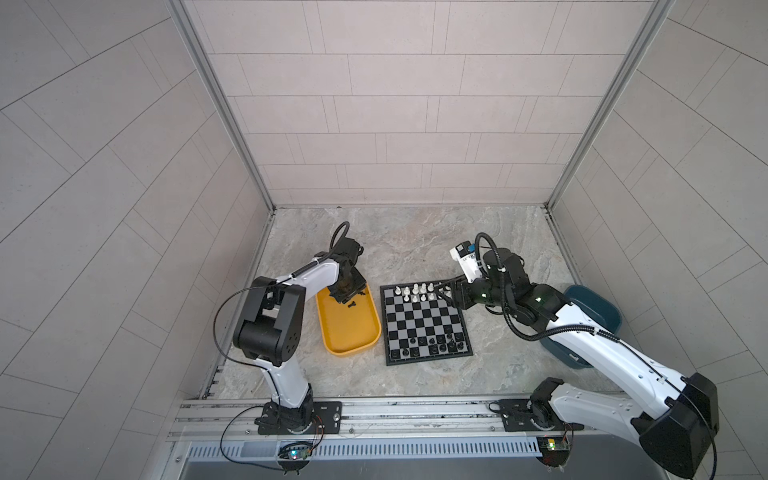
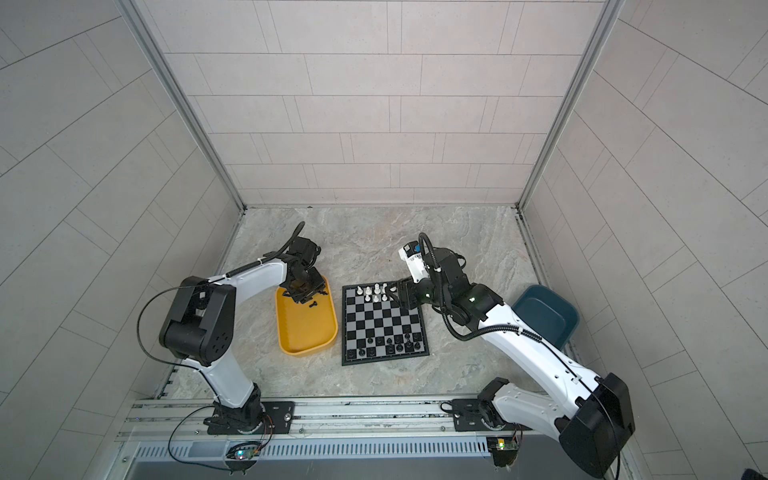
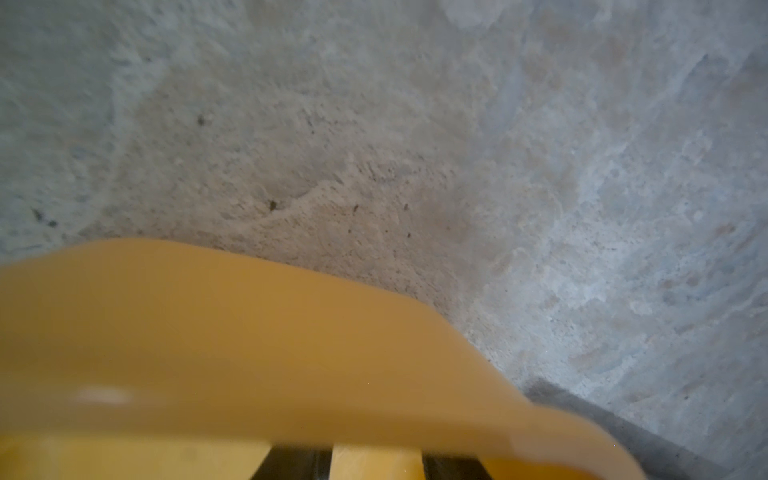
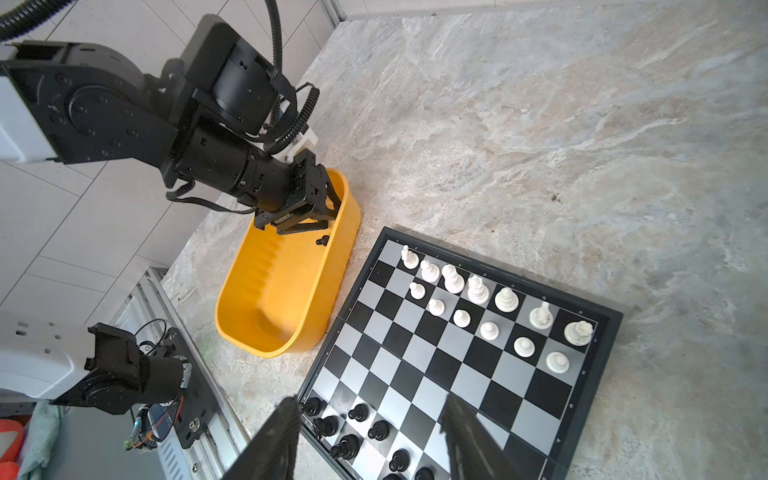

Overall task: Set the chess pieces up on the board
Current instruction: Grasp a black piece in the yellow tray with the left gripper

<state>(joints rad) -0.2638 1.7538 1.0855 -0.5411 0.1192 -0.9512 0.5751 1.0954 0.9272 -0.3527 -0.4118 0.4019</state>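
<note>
Marble tabletop [image 1: 415, 241], board [image 1: 424, 324], yellow tray [image 1: 349, 328]; left jaws parted; right jaws parted, empty

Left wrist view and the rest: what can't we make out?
- Left wrist view: blurred yellow tray wall fills the bottom; left gripper cut off by the edge.
- Top views: right gripper covers the board's far right corner; chess pieces too small to name.
- Right wrist view: bottom edge and gripper fingers hide some black pieces.
- Both top views: right arm hides part of the dark blue bin.

Left gripper [image 4: 330, 214] points steeply down, jaws apart; right gripper [image 4: 371, 401] reaches left, raised above the board, jaws spread wide
</note>
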